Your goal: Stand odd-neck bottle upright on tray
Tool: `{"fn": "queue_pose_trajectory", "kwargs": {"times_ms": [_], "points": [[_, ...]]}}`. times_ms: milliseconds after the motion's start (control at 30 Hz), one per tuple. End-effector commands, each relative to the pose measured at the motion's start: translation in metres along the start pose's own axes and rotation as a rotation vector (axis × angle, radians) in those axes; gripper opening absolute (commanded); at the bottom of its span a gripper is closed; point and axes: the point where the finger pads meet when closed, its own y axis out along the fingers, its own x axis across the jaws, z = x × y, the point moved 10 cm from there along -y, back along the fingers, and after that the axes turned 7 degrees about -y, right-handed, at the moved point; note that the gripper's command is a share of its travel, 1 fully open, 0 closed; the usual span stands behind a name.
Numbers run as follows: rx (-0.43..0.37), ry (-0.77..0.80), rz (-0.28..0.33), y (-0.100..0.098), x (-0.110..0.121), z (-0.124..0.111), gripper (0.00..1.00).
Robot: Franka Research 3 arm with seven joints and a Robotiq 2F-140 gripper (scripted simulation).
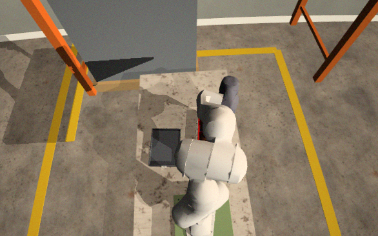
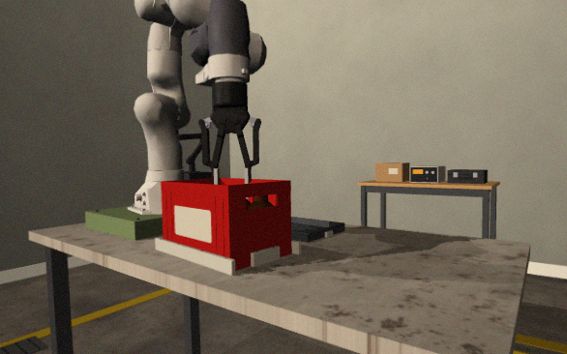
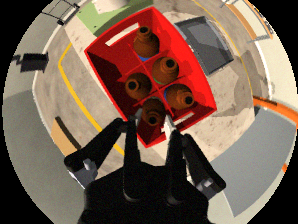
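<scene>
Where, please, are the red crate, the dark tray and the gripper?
red crate [image 2: 196,203]: exterior view, its front wall.
dark tray [image 1: 164,146]: top view, its flat floor.
gripper [image 2: 230,176]: exterior view, midway between the fingertips.

Worktop viewed from high overhead, from beyond its far corner, closely from the wrist, crate [image 2: 225,220] perhaps shared throughout

My gripper [image 2: 230,180] straddles the nearest bottle [image 3: 152,113] at the crate [image 2: 201,198] rim — neighbours crowd behind, space above crate open.
</scene>
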Motion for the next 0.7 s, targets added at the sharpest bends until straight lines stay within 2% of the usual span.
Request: {"fn": "queue_pose_trajectory", "kwargs": {"times_ms": [0, 167, 200, 667], "points": [[0.000, 0.000, 0.000, 0.0010, -0.0013, -0.0004, 0.44], [0.000, 0.000, 0.000, 0.0010, -0.0013, -0.0004, 0.44], [0.000, 0.000, 0.000, 0.0010, -0.0013, -0.0004, 0.10], [0.000, 0.000, 0.000, 0.0010, -0.0013, -0.0004, 0.10]]}}
